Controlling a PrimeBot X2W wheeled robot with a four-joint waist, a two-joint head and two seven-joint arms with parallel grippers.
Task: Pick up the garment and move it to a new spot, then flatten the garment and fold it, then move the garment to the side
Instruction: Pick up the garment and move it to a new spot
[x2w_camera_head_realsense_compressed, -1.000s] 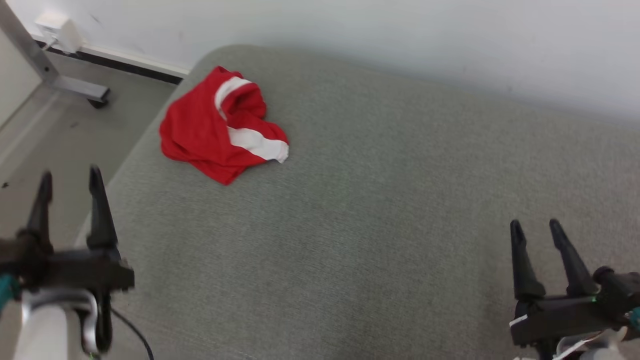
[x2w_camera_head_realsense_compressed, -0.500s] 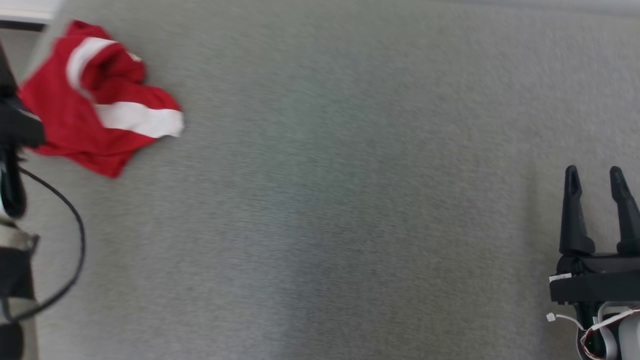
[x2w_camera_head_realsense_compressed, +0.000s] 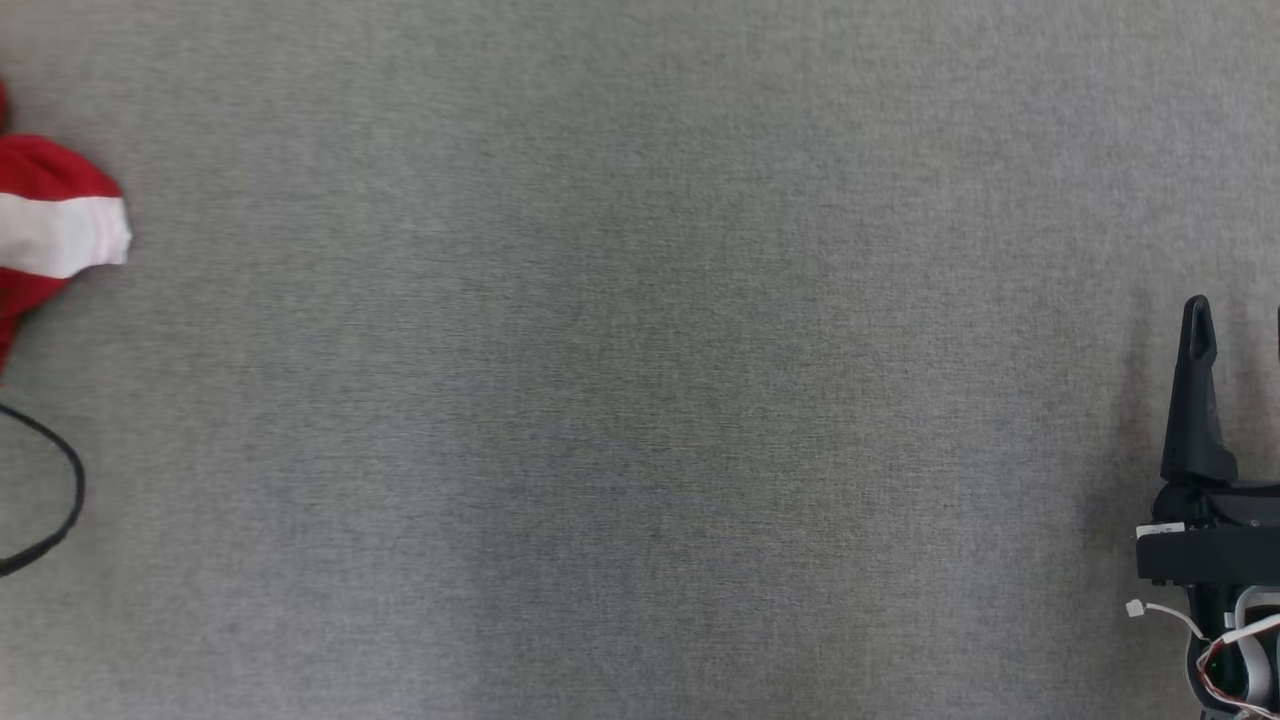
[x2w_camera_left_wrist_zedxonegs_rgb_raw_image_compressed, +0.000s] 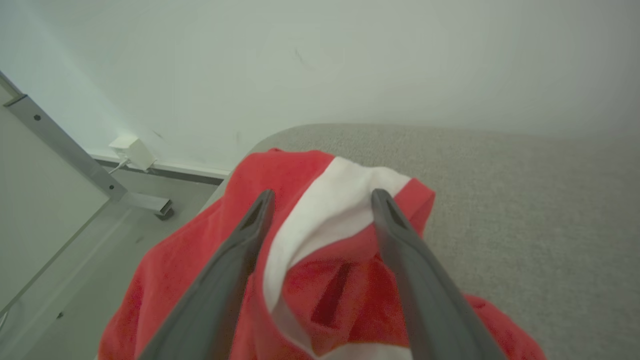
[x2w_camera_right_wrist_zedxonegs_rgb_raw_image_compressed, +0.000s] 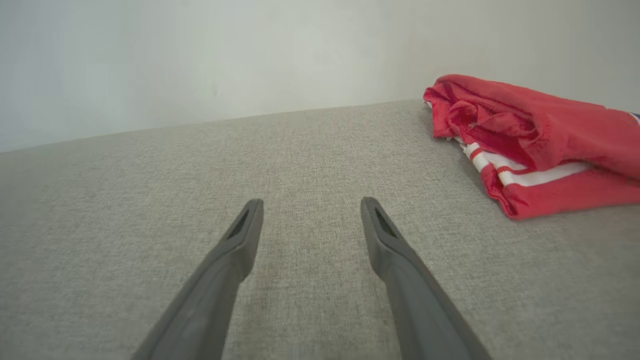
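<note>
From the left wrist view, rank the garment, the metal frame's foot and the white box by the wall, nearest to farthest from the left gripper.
1. The garment: right ahead of the left gripper, seen between its open fingers.
2. The metal frame's foot: on the floor to the left, past the grey cushion's corner.
3. The white box: farthest, at the wall's base beyond the foot.

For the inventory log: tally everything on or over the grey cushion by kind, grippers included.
Garment: 1
Grippers: 2 (left gripper, right gripper)
Black cable: 1
Total: 4
</note>
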